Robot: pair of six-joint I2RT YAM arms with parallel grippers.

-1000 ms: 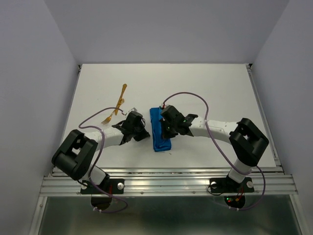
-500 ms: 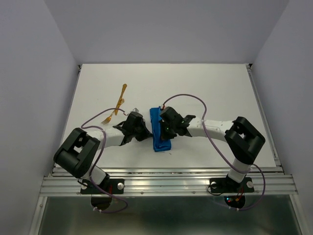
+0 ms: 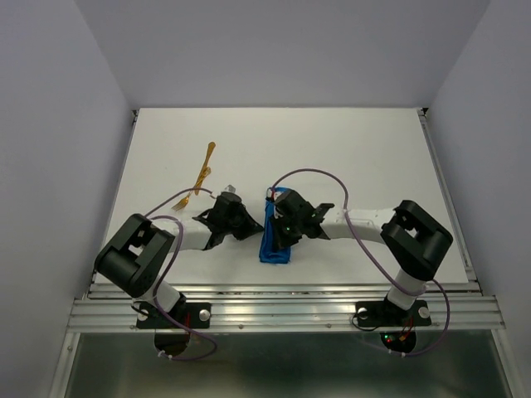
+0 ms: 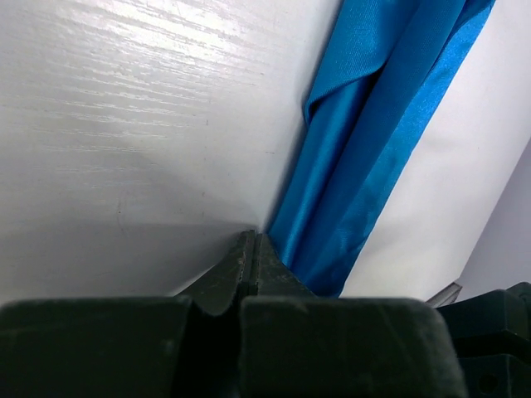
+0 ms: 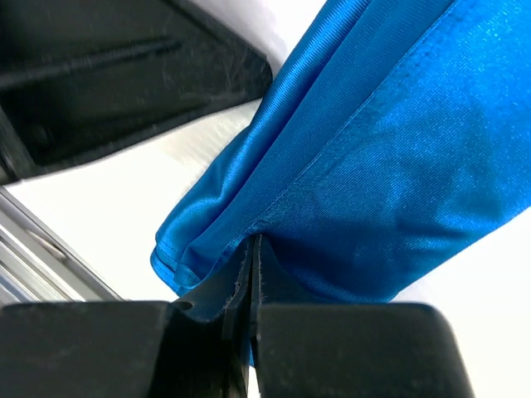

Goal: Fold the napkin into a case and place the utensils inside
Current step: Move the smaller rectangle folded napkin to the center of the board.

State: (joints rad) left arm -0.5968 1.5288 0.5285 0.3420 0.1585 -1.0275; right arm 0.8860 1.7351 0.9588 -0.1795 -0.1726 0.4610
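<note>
Napkin (image 3: 272, 246) strip gripped mid-fold

Close to the table's (image 3: 365, 157) near edge, the napkin lies folded into a narrow strip running near to far. The right gripper (image 5: 251, 245), jaws closed, pinches a hem along the strip's middle, likely to tuck or pull a fold over. The left gripper (image 4: 251, 240), also closed, sets its tips on the table against the strip's left edge, probably to steady it. Whether it nips cloth I cannot tell. Farther left, the utensils (image 3: 202, 176) lie well apart from the napkin, waiting for the case.
</note>
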